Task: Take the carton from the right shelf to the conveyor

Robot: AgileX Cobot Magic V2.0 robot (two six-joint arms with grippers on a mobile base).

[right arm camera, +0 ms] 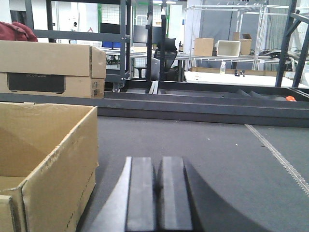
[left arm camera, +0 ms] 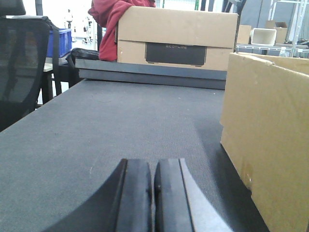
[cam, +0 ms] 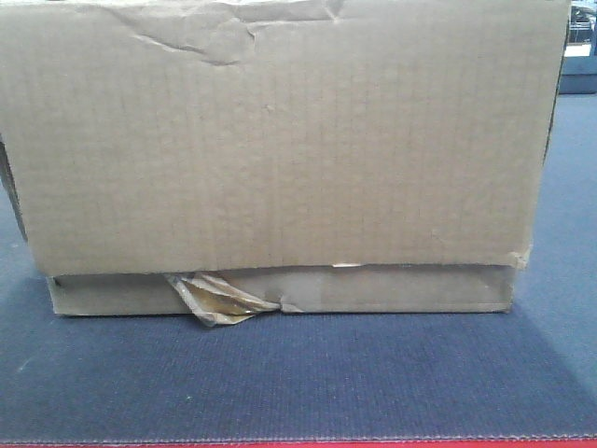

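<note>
The carton (cam: 280, 149), plain brown cardboard with a creased top and a wad of yellowish tape (cam: 219, 301) at its base, sits on the dark grey-blue conveyor (cam: 298, 373) and fills the front view. Its side wall (left arm camera: 270, 145) stands to the right of my left gripper (left arm camera: 153, 193), which is shut and empty over the belt, apart from the box. From the right wrist the carton's open top and corner (right arm camera: 48, 159) lie to the left of my right gripper (right arm camera: 158, 193), also shut on nothing. The right shelf is out of view.
The belt's thin red edge (cam: 298, 443) runs along the near side. Beyond the belt stand a second cardboard box (left arm camera: 176, 38) with a red cloth (left arm camera: 108, 21), a black chair (left arm camera: 21, 67), blue bins (left arm camera: 60, 41) and metal racking (right arm camera: 227, 29).
</note>
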